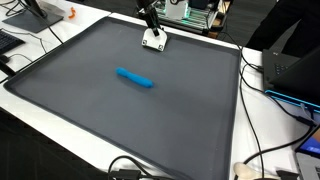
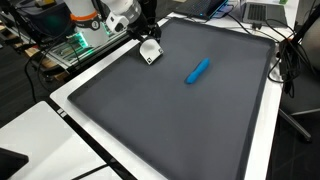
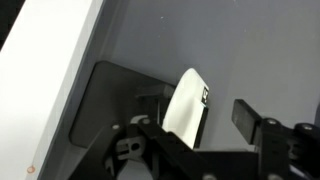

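Two things lie on the dark mat (image 1: 60, 70) of the white surface (image 1: 60, 140): a white block (image 1: 154, 41) at the upper edge and a blue marker (image 1: 135, 77) mid-frame, well apart. The end effector (image 1: 151, 32) straddles the block, jaws wide, gripping nothing.

grey mat (image 1: 100, 115) bears blue marker (image 1: 134, 77), white block (image 1: 154, 41).
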### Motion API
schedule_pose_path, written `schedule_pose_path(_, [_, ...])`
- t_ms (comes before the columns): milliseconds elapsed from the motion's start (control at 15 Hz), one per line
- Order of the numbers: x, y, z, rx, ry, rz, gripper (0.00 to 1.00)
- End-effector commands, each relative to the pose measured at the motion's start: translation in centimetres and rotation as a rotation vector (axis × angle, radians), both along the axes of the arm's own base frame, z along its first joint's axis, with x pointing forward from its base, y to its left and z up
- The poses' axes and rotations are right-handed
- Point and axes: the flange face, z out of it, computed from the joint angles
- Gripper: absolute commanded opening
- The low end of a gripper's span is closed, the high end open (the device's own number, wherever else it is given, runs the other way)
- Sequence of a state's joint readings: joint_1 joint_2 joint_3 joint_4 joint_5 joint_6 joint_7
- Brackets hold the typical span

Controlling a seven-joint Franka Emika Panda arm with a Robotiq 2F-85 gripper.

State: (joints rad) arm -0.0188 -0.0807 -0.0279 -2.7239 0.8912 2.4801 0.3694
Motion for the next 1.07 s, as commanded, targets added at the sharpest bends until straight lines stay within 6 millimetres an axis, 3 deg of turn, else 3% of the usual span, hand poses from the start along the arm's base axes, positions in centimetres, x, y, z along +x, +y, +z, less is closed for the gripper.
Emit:
schedule_pose_path(0, [-0.45, 0.25, -0.55, -0.020, -0.008, -0.024, 0.71])
schedule_pose_path(267, [-0.40, 0.28, -0.66, -0.028, -0.009, -0.024, 0.88])
schedule_pose_path(867, [-0.16, 0.33, -0.97, -0.047, -0.006, -0.024, 0.14])
schedule_pose_path(1000, [-0.22, 0.34, -0.97, -0.045, -0.001, -0.025, 0.02])
